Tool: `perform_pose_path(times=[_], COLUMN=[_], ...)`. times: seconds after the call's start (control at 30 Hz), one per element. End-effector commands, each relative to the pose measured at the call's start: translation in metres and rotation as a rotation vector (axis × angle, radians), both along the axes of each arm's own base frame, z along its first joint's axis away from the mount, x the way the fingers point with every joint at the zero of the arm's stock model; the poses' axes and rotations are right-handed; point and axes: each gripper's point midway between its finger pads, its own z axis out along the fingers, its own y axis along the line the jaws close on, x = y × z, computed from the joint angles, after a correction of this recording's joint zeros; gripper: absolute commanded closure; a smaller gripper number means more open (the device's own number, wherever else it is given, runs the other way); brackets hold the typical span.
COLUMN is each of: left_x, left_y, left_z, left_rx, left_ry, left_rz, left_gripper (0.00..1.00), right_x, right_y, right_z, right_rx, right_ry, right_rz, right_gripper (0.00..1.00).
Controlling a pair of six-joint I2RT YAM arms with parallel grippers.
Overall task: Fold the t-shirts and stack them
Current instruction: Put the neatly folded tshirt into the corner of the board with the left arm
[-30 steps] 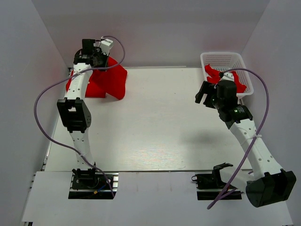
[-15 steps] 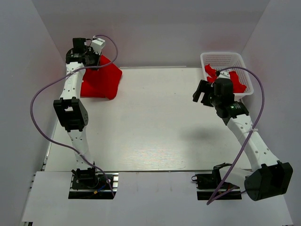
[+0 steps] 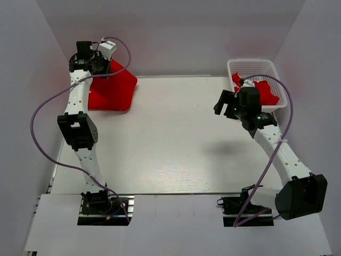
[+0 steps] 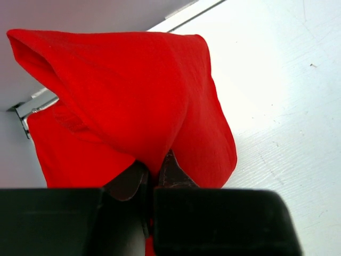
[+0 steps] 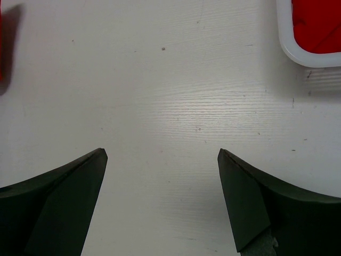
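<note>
At far right corner, white basket point(image 3: 256, 67) holds red t-shirts point(image 3: 270, 92).

You get bright, even, diffuse light from overhead. In the top view the worktop point(image 3: 170, 138) carries one soft shadow at 4 o'clock. In the left wrist view the left hand point(image 4: 154, 168) at 6 o'clock is a black, featureless, blurred mass. The t-shirt point(image 4: 133, 96) reads as saturated red with darker folds. The right wrist view is sharp on the worktop grain, and the right hand point(image 5: 162, 152) shows dark, soft-edged fingers point(image 5: 64, 202) at 5 and 7 o'clock.
</note>
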Motion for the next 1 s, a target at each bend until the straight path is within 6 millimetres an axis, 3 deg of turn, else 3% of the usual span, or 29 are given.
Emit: perform_pose_path(times=[0.0, 0.33, 0.47, 0.6, 0.7, 0.8, 0.87, 0.97], left_x=[-0.015, -0.010, -0.002, 0.004, 0.015, 0.020, 0.024, 0.030], left_y=[-0.004, 0.014, 0.032, 0.054, 0.070, 0.075, 0.086, 0.101], left_z=[0.091, 0.091, 0.070, 0.062, 0.041, 0.033, 0.012, 0.002], left_rx=[0.005, 0.023, 0.037, 0.046, 0.056, 0.051, 0.065, 0.072], left_ry=[-0.194, -0.202, -0.164, -0.165, -0.143, -0.143, -0.109, -0.107], left_rz=[-0.033, 0.027, 0.084, 0.126, 0.160, 0.161, 0.193, 0.220], left_gripper=[1.00, 1.00, 1.00, 1.00, 1.00, 1.00, 1.00, 1.00], right_x=[0.012, 0.017, 0.020, 0.025, 0.029, 0.034, 0.037, 0.043], right_y=[0.005, 0.010, 0.010, 0.012, 0.012, 0.015, 0.016, 0.015], right_z=[0.021, 0.018, 0.016, 0.016, 0.011, 0.010, 0.013, 0.018], right_rx=[0.013, 0.019, 0.013, 0.010, 0.005, 0.004, 0.004, 0.001], right_ry=[-0.078, -0.065, -0.054, -0.047, -0.021, -0.011, -0.012, -0.017], right_rz=[0.027, 0.045, 0.042, 0.045, 0.042, 0.046, 0.045, 0.038], right_gripper=[0.10, 0.10, 0.10, 0.10, 0.10, 0.10, 0.10, 0.10])
